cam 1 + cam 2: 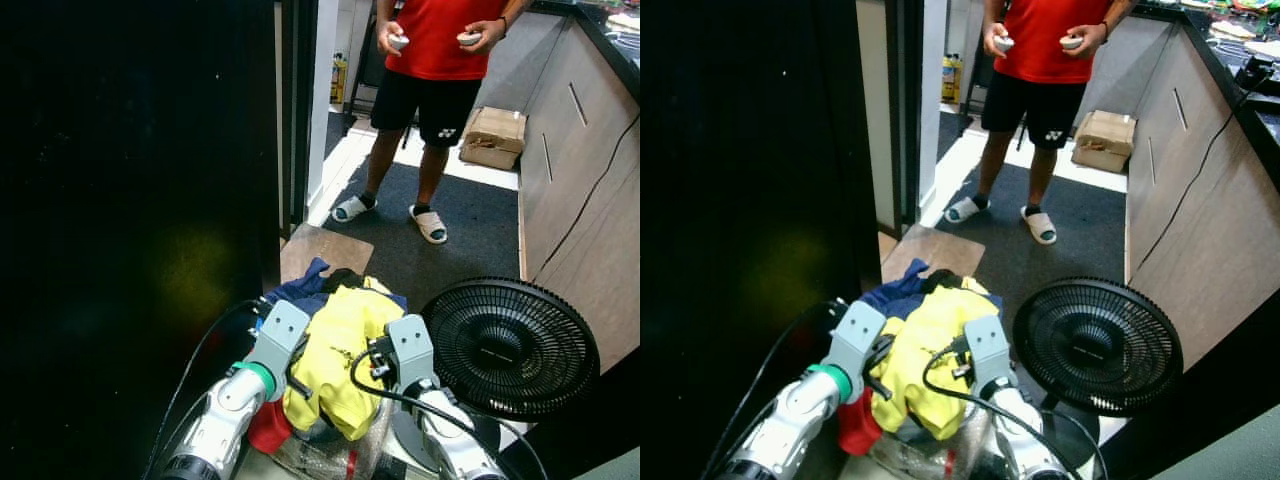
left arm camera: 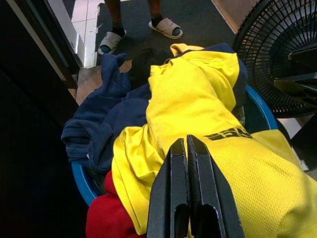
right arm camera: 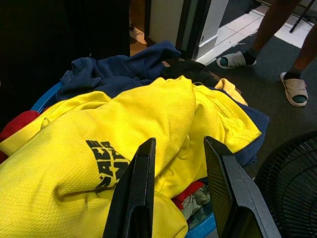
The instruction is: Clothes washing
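Observation:
A heap of clothes lies in a blue basket (image 2: 81, 181) on the floor just before me. On top is a yellow mesh jersey (image 1: 340, 350) with black lettering. A navy garment (image 1: 300, 290) lies at the far side of the heap and a red one (image 1: 268, 428) at the near left. My left gripper (image 2: 186, 141) is shut, its tips just over the yellow jersey (image 2: 208, 109) with nothing seen between them. My right gripper (image 3: 179, 144) is open, hovering above the same jersey (image 3: 124, 124) without touching it.
A black floor fan (image 1: 510, 345) stands close on the right of the basket. A tall dark panel (image 1: 130, 200) walls off the left. A person in a red shirt (image 1: 435, 40) stands ahead on a dark mat (image 1: 470, 225), near a cardboard box (image 1: 493, 136). Wooden cabinets (image 1: 580, 180) line the right.

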Available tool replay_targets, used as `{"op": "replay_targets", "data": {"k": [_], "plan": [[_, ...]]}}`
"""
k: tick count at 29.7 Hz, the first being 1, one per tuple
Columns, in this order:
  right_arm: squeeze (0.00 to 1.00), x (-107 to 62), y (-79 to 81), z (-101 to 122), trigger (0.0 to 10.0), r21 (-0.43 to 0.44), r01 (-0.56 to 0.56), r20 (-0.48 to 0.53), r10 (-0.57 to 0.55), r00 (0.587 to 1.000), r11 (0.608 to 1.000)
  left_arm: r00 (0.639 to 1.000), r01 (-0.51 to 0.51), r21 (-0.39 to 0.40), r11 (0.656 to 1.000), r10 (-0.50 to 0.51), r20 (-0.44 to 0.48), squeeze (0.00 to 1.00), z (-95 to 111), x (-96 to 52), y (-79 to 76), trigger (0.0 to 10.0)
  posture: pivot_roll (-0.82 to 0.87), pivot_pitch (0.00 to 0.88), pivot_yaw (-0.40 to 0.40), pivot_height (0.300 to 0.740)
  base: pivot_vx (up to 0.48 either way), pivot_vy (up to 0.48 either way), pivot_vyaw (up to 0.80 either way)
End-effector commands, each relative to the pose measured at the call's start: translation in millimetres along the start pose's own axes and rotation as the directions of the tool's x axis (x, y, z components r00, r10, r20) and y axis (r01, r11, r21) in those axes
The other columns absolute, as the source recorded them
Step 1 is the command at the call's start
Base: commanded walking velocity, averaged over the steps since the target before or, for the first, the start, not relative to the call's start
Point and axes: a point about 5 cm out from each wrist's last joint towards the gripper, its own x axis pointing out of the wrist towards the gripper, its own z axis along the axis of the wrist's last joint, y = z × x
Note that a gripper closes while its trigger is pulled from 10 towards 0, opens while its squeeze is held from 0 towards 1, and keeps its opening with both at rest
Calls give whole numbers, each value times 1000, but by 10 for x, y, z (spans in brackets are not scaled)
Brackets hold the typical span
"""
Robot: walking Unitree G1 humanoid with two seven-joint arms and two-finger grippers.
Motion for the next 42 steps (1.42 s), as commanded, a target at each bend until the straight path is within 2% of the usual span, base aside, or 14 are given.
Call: {"op": "replay_targets", "data": {"k": [1,2,3,4,20,21,35,41,42], "plan": [[0,-33,10,-69,10000,3,1,-32,-1,999,1000,999,3,-5,1000,-4,-34,0,-105,-34,-21,0,59,17,19,740,0,0,0],[0,-32,13,-68,10000,2,0,-31,0,1000,1000,999,-7,1,1000,7,-45,0,-124,-39,-5,4431,59,17,19,740,0,0,0],[0,-32,13,-68,10000,2,0,-31,0,1000,1000,999,-7,1,1000,7,-45,0,-124,-39,-5,4431,59,17,19,740,0,0,0],[0,-30,21,-67,10000,2,-3,-31,3,1000,1000,998,-23,-7,1000,23,-50,1000,-145,-53,26,10000,59,17,19,740,0,0,0],[0,-26,49,-68,10000,1,-18,-32,18,999,1000,996,-63,5,998,63,-70,1000,-184,-82,78,10000,67,20,10,740,0,0,0],[0,-23,47,-63,10000,-1,-19,-31,19,999,1000,995,-68,11,998,69,-73,0,-184,-78,78,10000,67,20,10,740,0,0,0],[0,-25,32,-67,10000,-10,-19,-33,18,999,1000,994,-78,26,997,80,-80,0,-195,-56,67,10000,61,8,9,740,0,0,0],[0,-53,88,-111,10000,-13,-29,-43,28,999,1000,991,-86,35,996,89,-98,0,-266,-110,102,10000,64,12,14,740,0,0,0],[0,-60,158,-138,10000,-11,-56,-54,56,997,998,988,-102,22,994,104,-112,0,-320,-165,150,10000,78,30,15,740,0,0,0]]}}
